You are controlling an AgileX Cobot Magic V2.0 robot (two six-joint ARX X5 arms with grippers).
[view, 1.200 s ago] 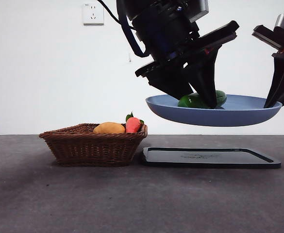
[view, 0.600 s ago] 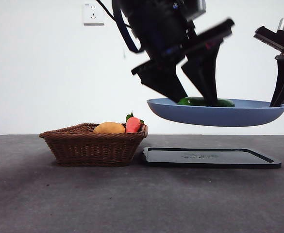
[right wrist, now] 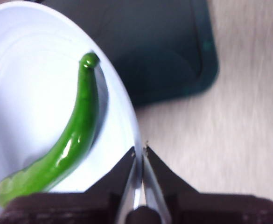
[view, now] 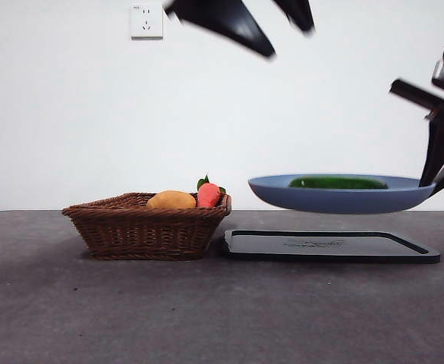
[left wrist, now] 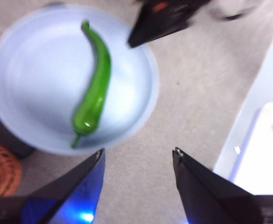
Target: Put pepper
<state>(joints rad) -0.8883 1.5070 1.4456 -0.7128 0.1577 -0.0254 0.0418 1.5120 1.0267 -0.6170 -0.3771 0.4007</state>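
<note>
The right hand [right wrist: 139, 151] has its 2 jaws pinched nearly together on the rim of the blue plate [right wrist: 29, 70], with the thin edge of the plate caught between the tips. In the front view this hand [view: 426, 182] comes in at about 3 o'clock and grips the plate [view: 335, 200] at its right edge, holding it in the air, clear of the table [view: 206, 311].

The pepper [right wrist: 64, 144] lies flat inside the plate, long, glossy and green, curving across the middle. From the front it shows as a low green strip [view: 337, 183] just above the plate's rim.

The left hand [left wrist: 138, 154] is about half open and holds nothing. It hangs well above the plate [left wrist: 29, 102], looking down on the pepper [left wrist: 95, 88], apart from both. In the front view it is only 2 blurred black tips [view: 271, 23] at about 12 o'clock.

Directly below the lifted plate a dark tray [view: 332, 246] lies flat on the table. Just beside the tray, at 9 o'clock from it, stands a wicker basket [view: 146, 231] holding a yellow-orange fruit [view: 171, 200] and a carrot [view: 208, 194] with green leaves. A wall socket [view: 146, 20] sits at about 11 o'clock.
</note>
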